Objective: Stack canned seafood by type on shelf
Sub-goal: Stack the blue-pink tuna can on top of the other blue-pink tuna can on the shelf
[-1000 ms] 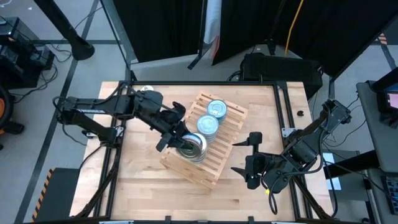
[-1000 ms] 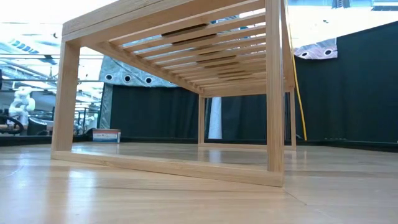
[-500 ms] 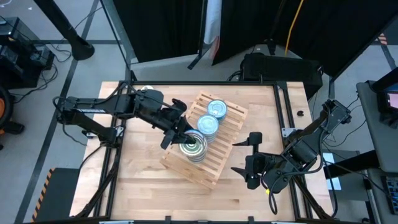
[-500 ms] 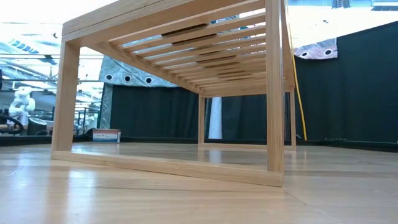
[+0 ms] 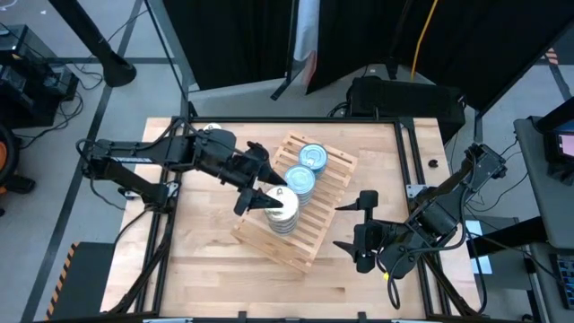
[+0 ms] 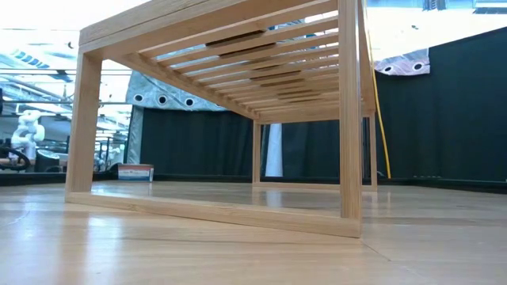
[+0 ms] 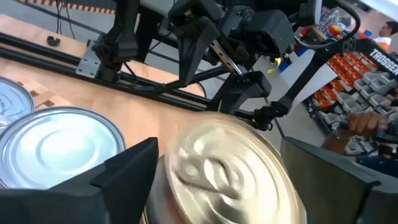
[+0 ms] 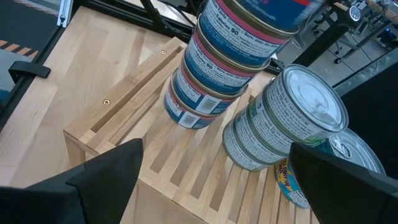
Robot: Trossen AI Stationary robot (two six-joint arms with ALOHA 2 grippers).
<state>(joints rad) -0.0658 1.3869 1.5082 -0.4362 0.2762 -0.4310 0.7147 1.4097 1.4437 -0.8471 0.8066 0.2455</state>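
The tins sit in three stacks along the shelf [image 5: 296, 202], which lies skewed on the table [image 5: 206, 260], its long side running from beside the left gripper [image 5: 260, 192] toward the far right corner. From above, that gripper's fingers are spread either side of the top tin [image 5: 282, 205] of the nearest stack, not closed on it; the middle stack [image 5: 300, 180] and the farthest stack [image 5: 312, 156], both blue-topped, lie beyond it along the shelf. The left wrist view adds what the overhead cannot: the top tin [image 7: 227, 171] is a pale gold pull-tab lid lying flat between the two dark fingers [image 7: 118, 177], with a plain silver lid [image 7: 59, 146] just beside it. The right wrist view alone shows the stack sides: the nearest column [image 8: 227, 56] with blue and pink labels, several tins high, a green-labelled column [image 8: 283, 118] next to it, all upright on the slats [image 8: 186, 155]. The low view shows only the shelf's frame [image 6: 238, 119] from underneath. The right gripper [image 5: 361, 231] waits well apart, off the shelf's right end, fingers spread and empty.
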